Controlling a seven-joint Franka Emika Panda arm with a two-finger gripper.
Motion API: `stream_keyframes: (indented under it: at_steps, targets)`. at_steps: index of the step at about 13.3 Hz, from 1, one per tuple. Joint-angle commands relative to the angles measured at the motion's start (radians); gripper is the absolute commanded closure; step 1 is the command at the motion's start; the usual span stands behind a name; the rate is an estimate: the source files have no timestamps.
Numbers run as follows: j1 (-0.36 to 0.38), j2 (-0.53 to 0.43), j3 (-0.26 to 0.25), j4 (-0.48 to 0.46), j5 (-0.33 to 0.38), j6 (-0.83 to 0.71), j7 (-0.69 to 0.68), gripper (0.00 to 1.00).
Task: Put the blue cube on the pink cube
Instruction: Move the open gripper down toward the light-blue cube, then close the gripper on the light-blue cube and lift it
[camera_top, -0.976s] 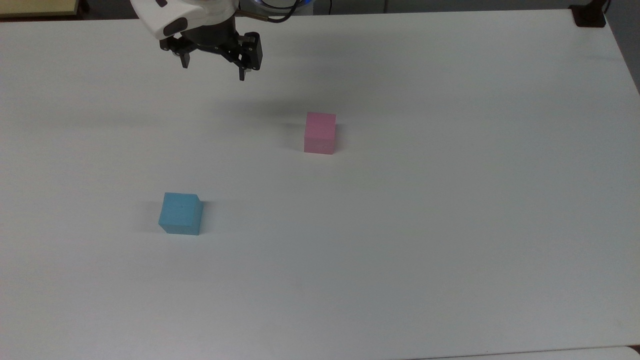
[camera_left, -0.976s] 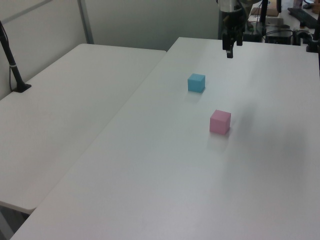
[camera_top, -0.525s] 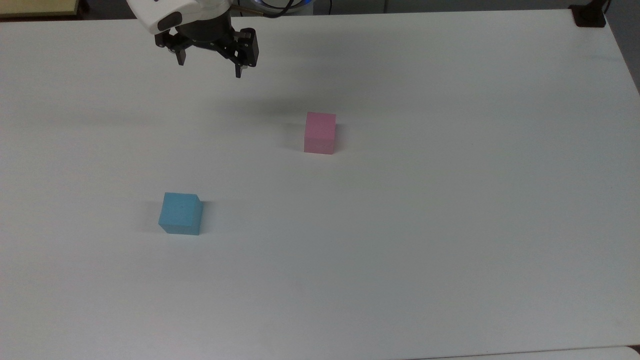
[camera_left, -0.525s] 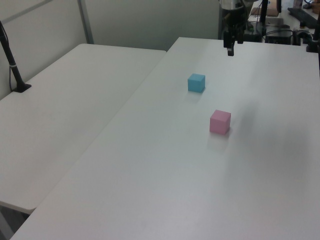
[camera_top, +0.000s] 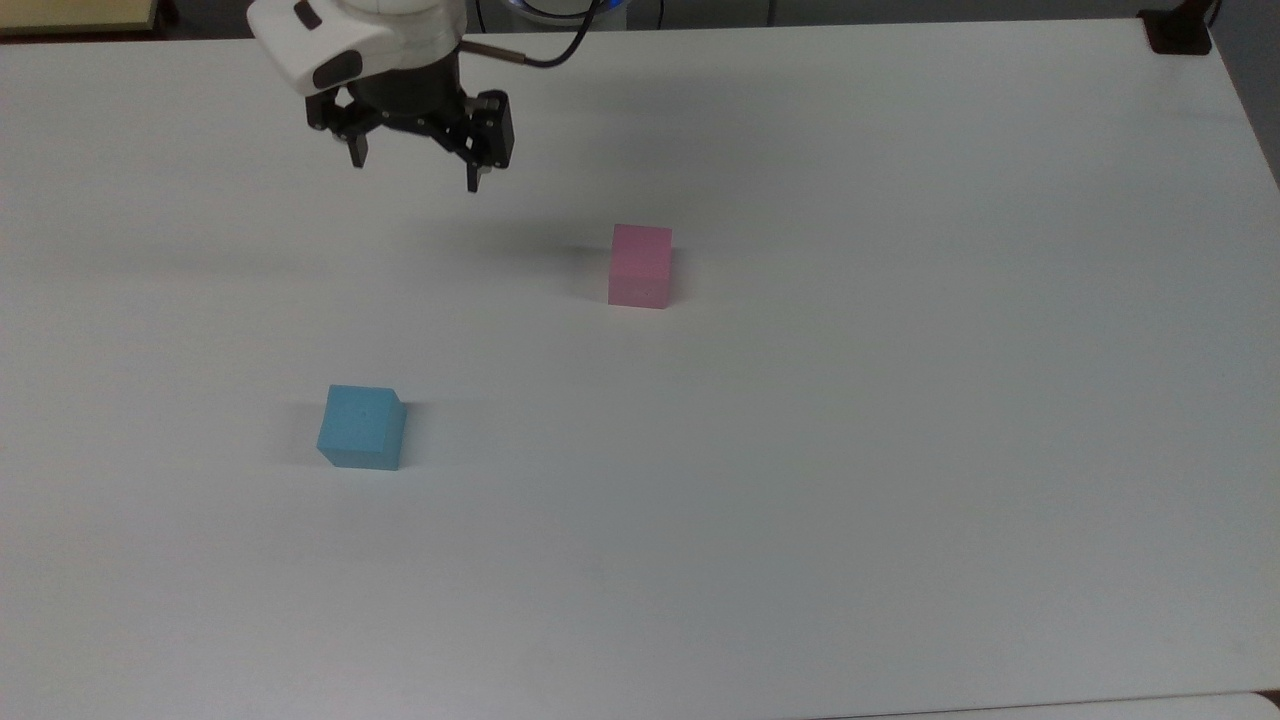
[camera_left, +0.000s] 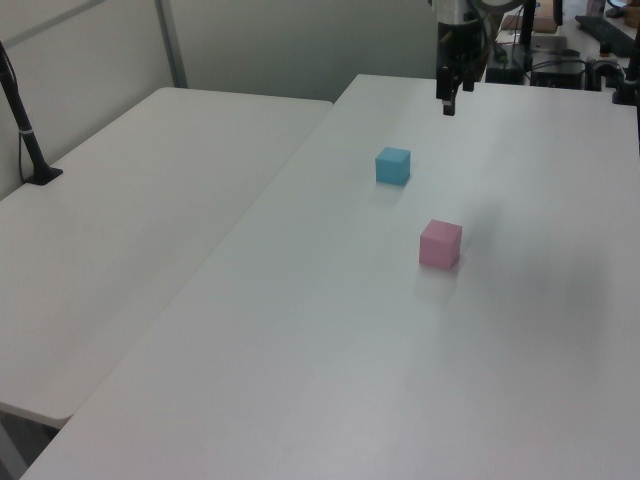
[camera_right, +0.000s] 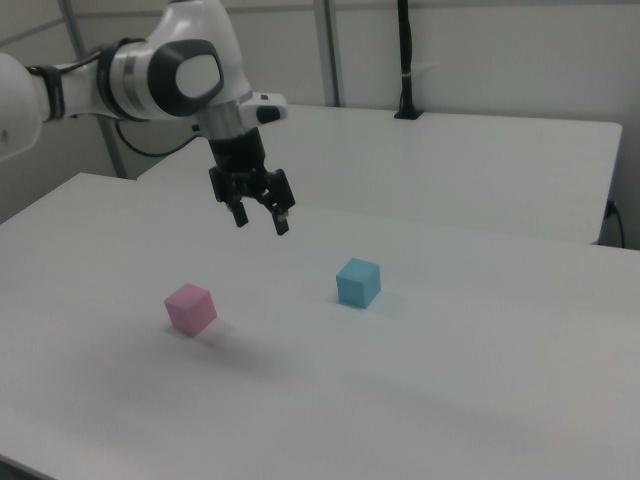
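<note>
The blue cube (camera_top: 362, 427) rests on the white table (camera_top: 900, 400), toward the top view's lower left; it is also in the left view (camera_left: 393, 165) and the right view (camera_right: 357, 282). The pink cube (camera_top: 640, 265) sits apart from it, nearer the table's middle (camera_left: 440, 244) (camera_right: 190, 308). My gripper (camera_top: 415, 172) hangs open and empty in the air, well above the table near its far edge in the top view (camera_left: 446, 103) (camera_right: 262, 220). It touches neither cube.
A second white table (camera_left: 130, 230) stands beside this one on the left view's left. A black post (camera_left: 25, 130) rises from it (camera_right: 405, 60). A black clamp (camera_top: 1178, 30) sits at the top view's far right table corner.
The gripper has shifted slightly toward the top view's lower edge, a little closer to the blue cube's side. Both cubes have stayed put.
</note>
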Motion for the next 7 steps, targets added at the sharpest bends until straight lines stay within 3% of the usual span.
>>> stream_keyframes:
  at_steps: [1,3,7]
  targets:
    - [-0.037,0.072,-0.009,-0.011,0.019,0.198,-0.007,0.00]
    - [-0.083,0.150,-0.009,-0.007,0.038,0.348,-0.016,0.00]
    - [-0.106,0.322,-0.016,-0.001,0.035,0.603,-0.024,0.00]
